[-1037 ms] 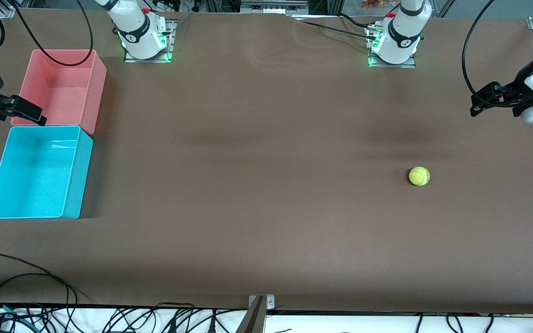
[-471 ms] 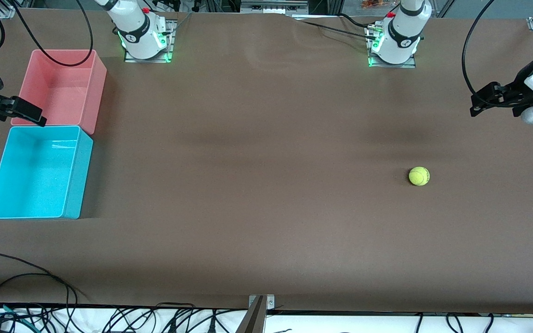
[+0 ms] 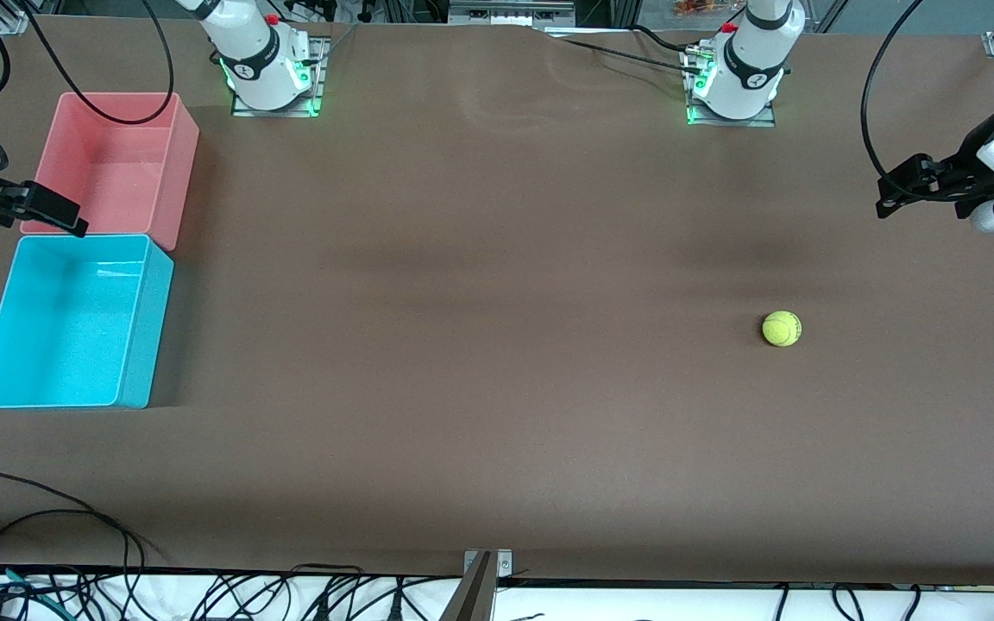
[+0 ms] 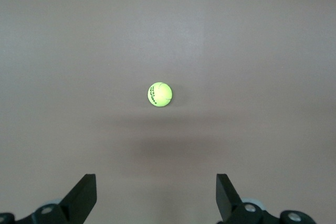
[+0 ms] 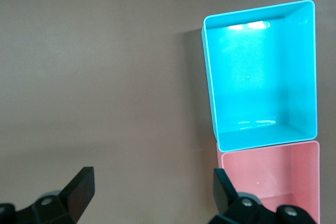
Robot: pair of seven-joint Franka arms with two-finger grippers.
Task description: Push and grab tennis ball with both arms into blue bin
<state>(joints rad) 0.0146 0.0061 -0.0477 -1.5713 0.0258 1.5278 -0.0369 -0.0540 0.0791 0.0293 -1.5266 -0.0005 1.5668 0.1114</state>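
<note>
Ball alone on the brown desk toward the left arm's end, well apart from the blue bin, which sits at the right arm's end, touching a pink bin and nearer the front camera than it. Left claw hangs with fingers spread and empty in the air high over the desk at its own end, the ball well apart from it and, in its wrist view, centred ahead of the open gap. Right claw, likewise spread and holding nothing, hovers over bare desk beside the two bins. Risks, as judged: a ball this round may roll off line under a glancing push, run past the waiting claw, drop off the desk or end in the pink bin; a pinch off-centre could squirt it free.
</note>
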